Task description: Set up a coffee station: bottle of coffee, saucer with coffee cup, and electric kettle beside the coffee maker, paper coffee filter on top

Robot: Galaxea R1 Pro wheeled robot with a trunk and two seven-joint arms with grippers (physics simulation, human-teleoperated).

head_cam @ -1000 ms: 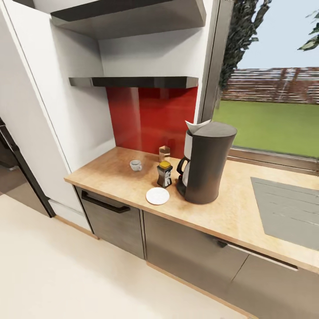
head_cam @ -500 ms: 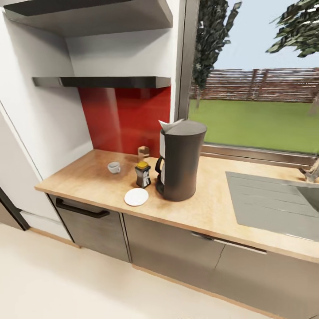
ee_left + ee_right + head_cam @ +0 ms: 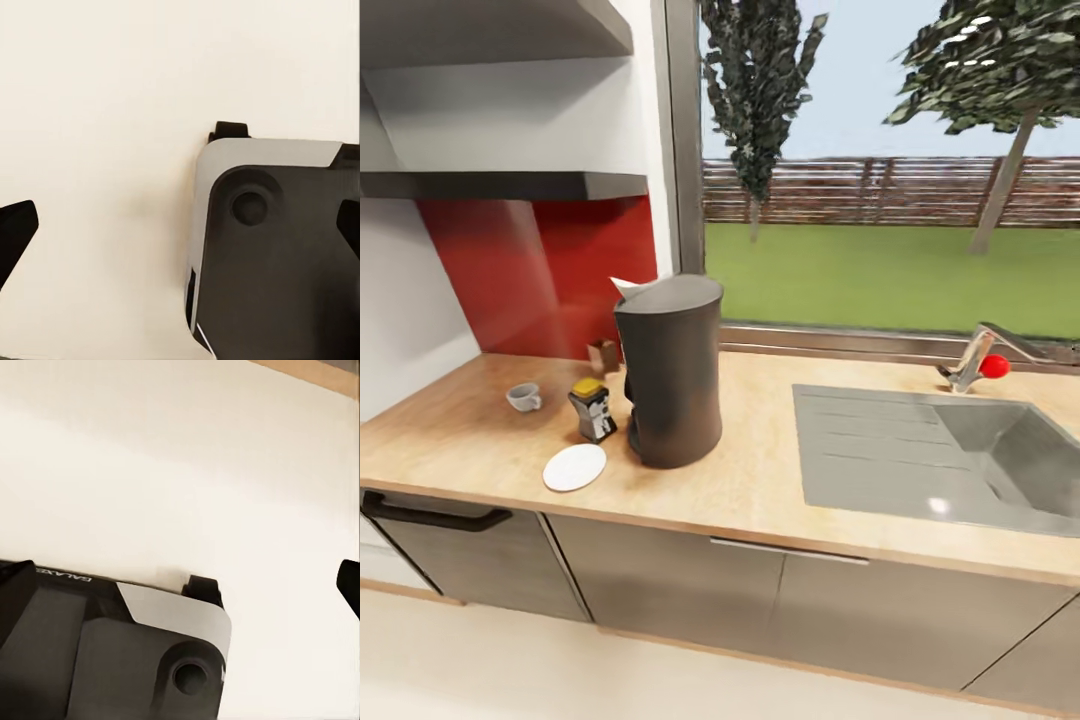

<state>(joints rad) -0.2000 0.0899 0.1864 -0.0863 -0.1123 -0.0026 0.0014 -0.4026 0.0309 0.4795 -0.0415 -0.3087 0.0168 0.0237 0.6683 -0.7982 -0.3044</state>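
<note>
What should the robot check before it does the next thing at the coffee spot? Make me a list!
1. Coffee maker on the countertop: ok, it stands upright.
2. Filter on top of the coffee maker: ok, a white paper edge shows at its top.
3. Bottle of coffee next to the coffee maker: ok, already on the counter beside it.
4. Saucer next to the coffee maker: ok, it lies in front of the bottle.
5. Cup on the saucer: not ok, it sits on the bare counter apart from the saucer.
6. Grippers free to pick up: cannot tell, the wrist views show floor and the robot's base.
</note>
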